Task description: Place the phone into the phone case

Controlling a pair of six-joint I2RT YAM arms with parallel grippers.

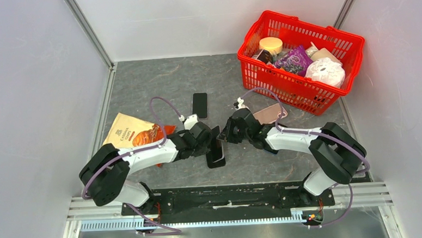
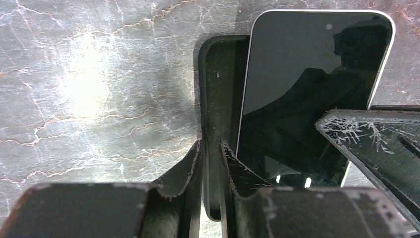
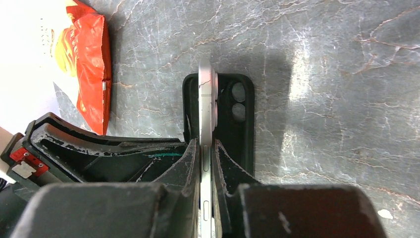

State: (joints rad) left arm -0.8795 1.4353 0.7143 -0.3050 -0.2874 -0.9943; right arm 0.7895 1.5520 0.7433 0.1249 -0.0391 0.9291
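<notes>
Insertion step: right gripper point(image 3: 206, 144) pinches the phone point(image 3: 205, 99) edgewise over the case point(image 3: 240, 116); left gripper point(image 2: 212, 146) is slightly open at the case wall. Next move probably calls for laying the phone flat.

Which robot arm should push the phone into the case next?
The right. The right gripper is shut on the phone, holding it on edge over the case. The left gripper is slightly open at the case's side wall, not gripping it.
</notes>
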